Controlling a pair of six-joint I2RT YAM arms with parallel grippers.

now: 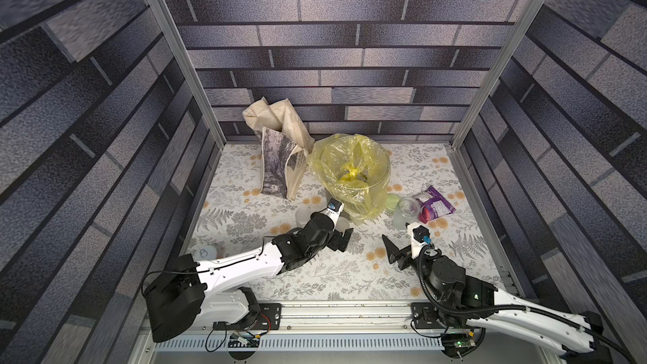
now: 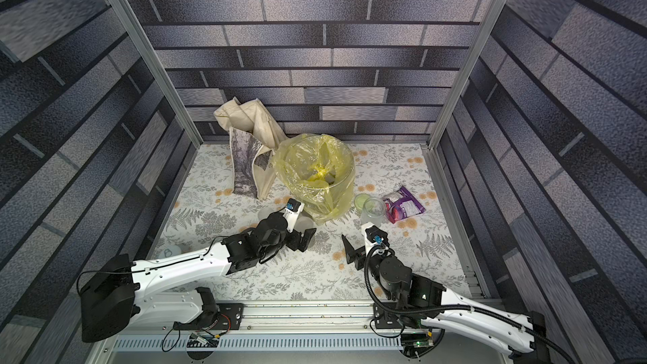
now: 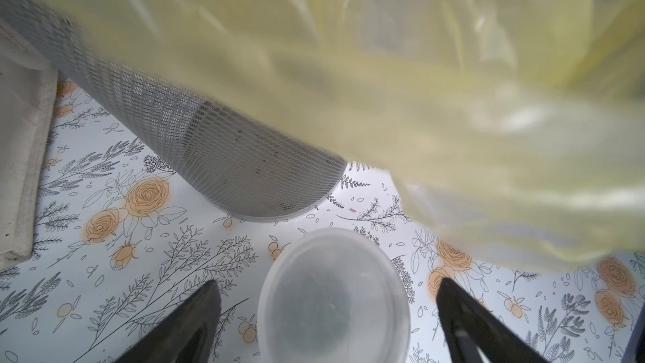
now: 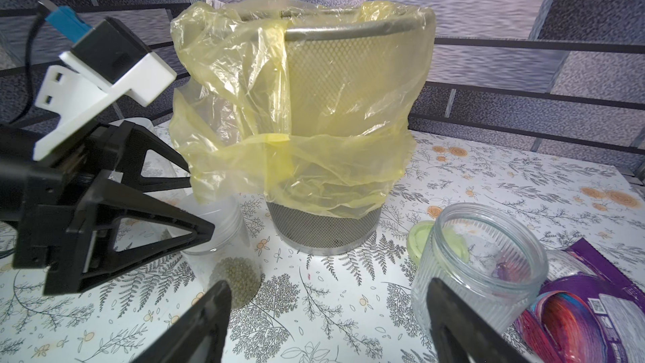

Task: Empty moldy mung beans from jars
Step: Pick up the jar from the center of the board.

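A slim clear jar (image 4: 227,256) with a whitish lid (image 3: 333,295) stands in front of the bucket, a layer of olive-green mung beans (image 4: 239,277) in its bottom. My left gripper (image 3: 326,284) is open around this jar, one finger on each side with a gap to the lid. In a top view the left gripper (image 1: 341,236) sits just before the bag. A second slim jar (image 1: 303,217) stands behind the left arm. At the right, the ribbed jar (image 4: 485,267) stands open and empty beside its pale green lid (image 4: 420,239). My right gripper (image 4: 328,326) is open over the table with nothing in it.
The grey mesh bucket (image 4: 324,235) lined with a yellow bag (image 1: 350,173) stands mid-table, and the cream tote (image 1: 280,155) is to its left. A purple packet (image 1: 436,204) lies right of the ribbed jar. A small pale round thing (image 1: 206,252) sits near the left arm's base.
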